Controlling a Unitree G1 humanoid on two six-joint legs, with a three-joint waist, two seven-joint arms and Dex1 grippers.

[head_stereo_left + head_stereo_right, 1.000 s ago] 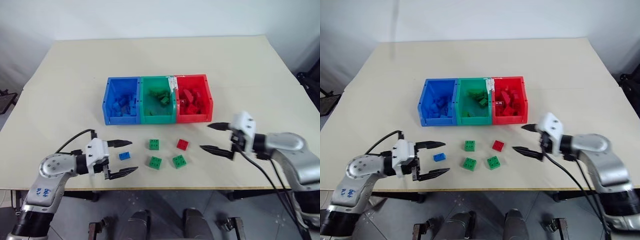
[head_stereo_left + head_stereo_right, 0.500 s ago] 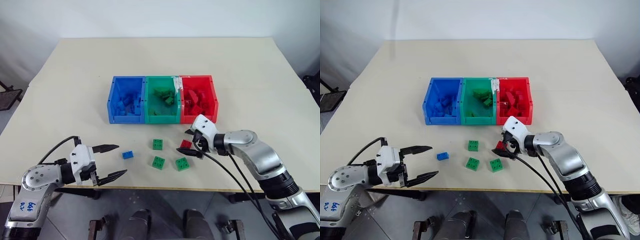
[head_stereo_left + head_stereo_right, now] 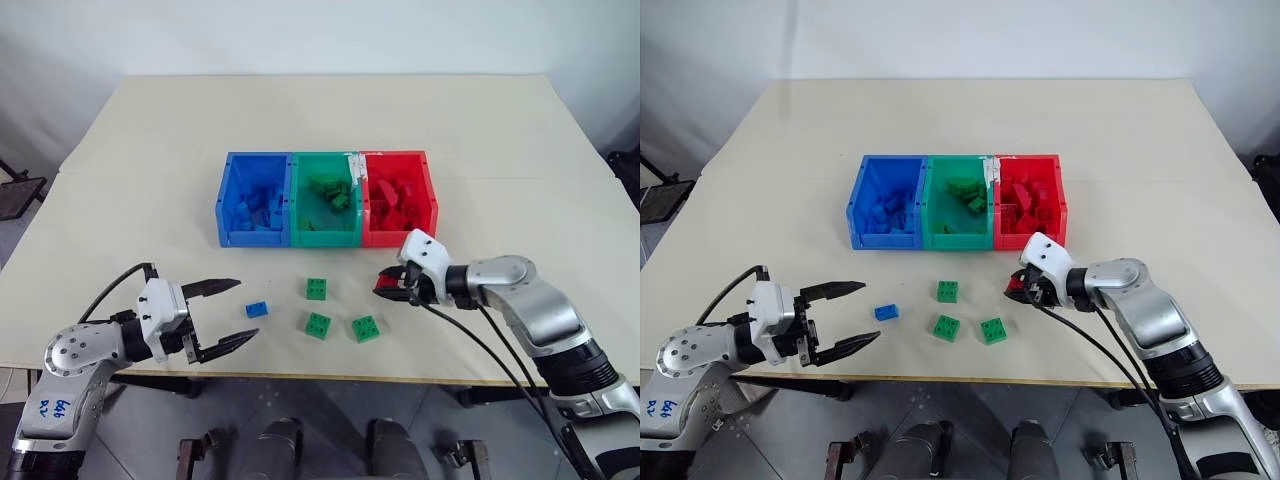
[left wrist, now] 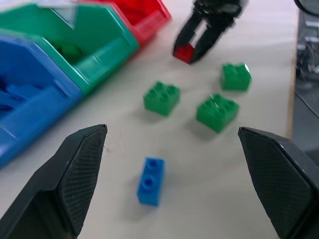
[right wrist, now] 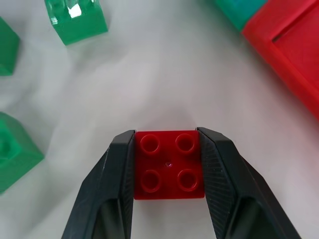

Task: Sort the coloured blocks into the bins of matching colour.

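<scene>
Left eye view: on a pale table (image 3: 500, 130), the left pincer (image 3: 228, 315) hovers near the front edge, its two black fingers spread wide apart and gripping nothing. Just beyond its tips lies the small blue block (image 3: 257, 309), flat on the table and apart from both fingers; the left wrist view shows it between the open fingers' line of sight, studs up.

Toward the middle sit three green blocks, none touching another: one (image 3: 316, 288) nearer the bins, and two side by side closer to the front edge, (image 3: 318, 325) and (image 3: 365, 328).

Behind them, well back from the loose blocks, stands the row of joined bins: the blue bin (image 3: 224, 212) on the left, the green bin (image 3: 325, 236) in the centre and the red bin (image 3: 431, 212) on the right, each already holding bricks of its own colour. A strip of white tape (image 3: 352, 166) marks the wall between the green and red ones.

On the right, the right pincer (image 3: 388, 289) is clamped on the red block (image 5: 169, 164), one finger pressed to each side, studs facing up. It is held just in front of the red bin's near wall, to the right of the green blocks.
</scene>
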